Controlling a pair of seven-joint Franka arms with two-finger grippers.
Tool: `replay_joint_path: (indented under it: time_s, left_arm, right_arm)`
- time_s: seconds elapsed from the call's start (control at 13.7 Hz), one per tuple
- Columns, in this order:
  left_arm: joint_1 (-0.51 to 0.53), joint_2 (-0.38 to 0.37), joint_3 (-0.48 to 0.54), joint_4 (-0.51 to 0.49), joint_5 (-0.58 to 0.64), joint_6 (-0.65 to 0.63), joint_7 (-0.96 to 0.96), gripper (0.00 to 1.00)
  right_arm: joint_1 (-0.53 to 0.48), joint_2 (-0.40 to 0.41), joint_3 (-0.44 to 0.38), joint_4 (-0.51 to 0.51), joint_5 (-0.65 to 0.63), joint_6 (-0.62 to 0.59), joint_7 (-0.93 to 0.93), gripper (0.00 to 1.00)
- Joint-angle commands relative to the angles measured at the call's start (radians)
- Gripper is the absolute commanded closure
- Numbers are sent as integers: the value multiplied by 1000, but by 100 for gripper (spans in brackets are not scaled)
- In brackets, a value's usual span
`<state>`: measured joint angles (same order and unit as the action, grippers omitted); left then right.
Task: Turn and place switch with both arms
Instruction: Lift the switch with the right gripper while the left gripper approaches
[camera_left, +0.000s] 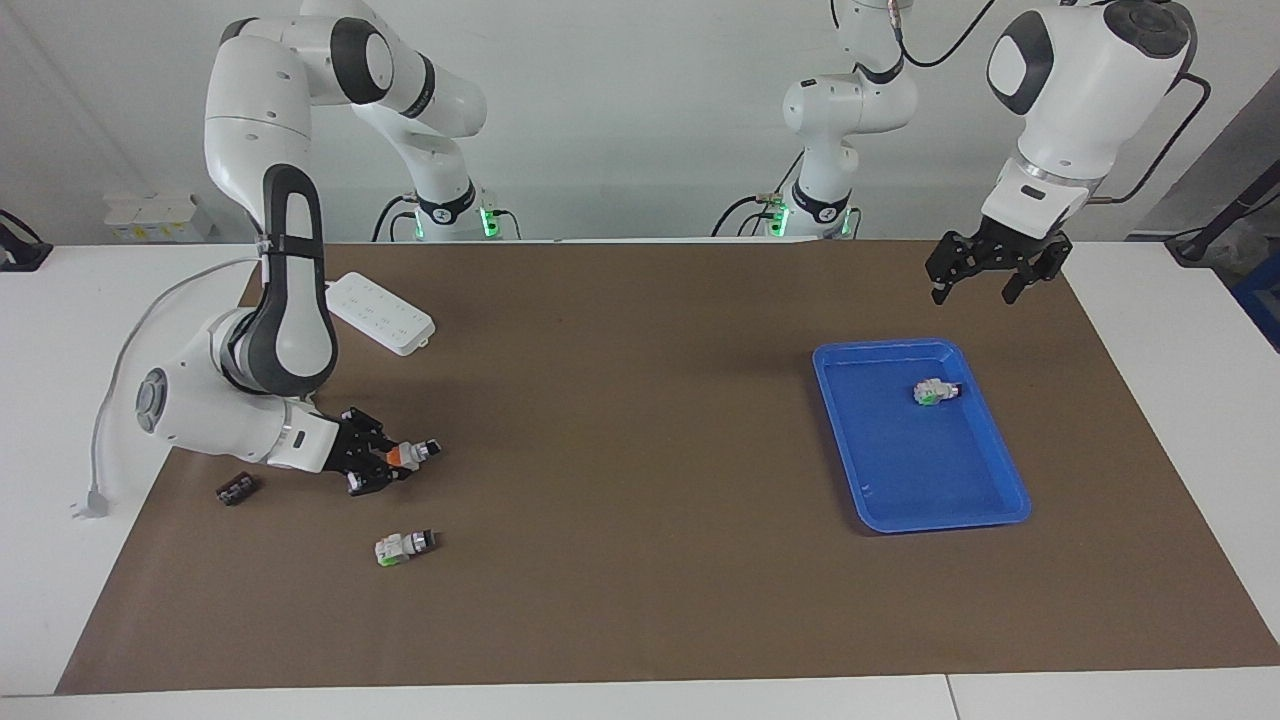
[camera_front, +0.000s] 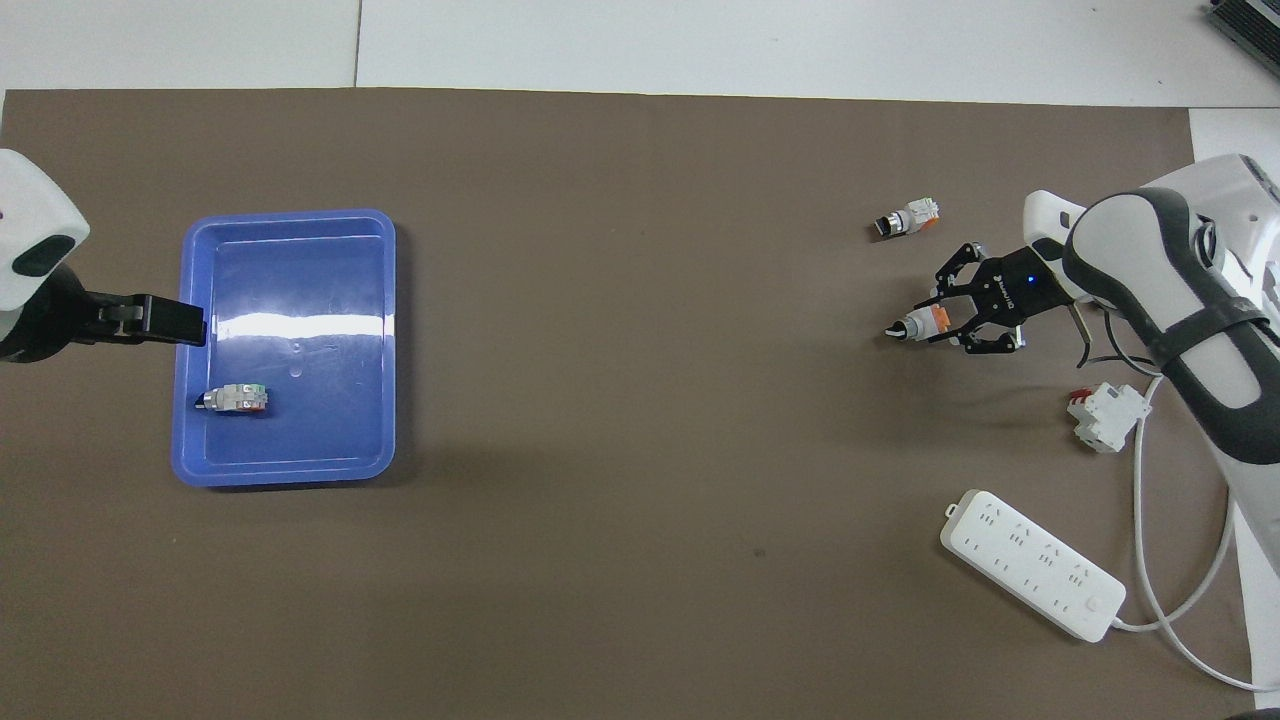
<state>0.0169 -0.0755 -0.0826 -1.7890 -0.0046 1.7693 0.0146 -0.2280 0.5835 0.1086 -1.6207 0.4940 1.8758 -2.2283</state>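
Observation:
My right gripper (camera_left: 388, 463) is shut on the switch (camera_left: 408, 453), a small white block with an orange face and a black-and-silver knob end. It holds the switch just above the brown mat at the right arm's end of the table, with the knob pointing toward the middle. Both show in the overhead view too, the gripper (camera_front: 948, 322) and the switch (camera_front: 922, 323). My left gripper (camera_left: 985, 285) is open and empty. It hangs in the air over the mat by the blue tray (camera_left: 1010, 470), and in the overhead view (camera_front: 150, 318) it stands over the tray's rim (camera_front: 290, 215).
A white switch with a green face (camera_left: 936, 392) lies in the tray. Another like it (camera_left: 405, 545) lies on the mat, farther from the robots than the right gripper. A white-and-red block (camera_front: 1105, 415) and a white power strip (camera_left: 380, 312) with its cable lie nearer to the robots.

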Motion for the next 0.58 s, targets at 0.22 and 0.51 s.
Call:
replay_joint_path:
  time_s: [0.22, 0.51]
  left_arm:
    - [-2, -69, 7, -98, -216, -2, -48, 22]
    - [-55, -84, 7, -141, -303, -18, -134, 23]
  right_arm:
    - [85, -151, 25, -99, 188, -14, 159, 100]
    - [151, -232, 25, -162, 354, 19, 199, 100]
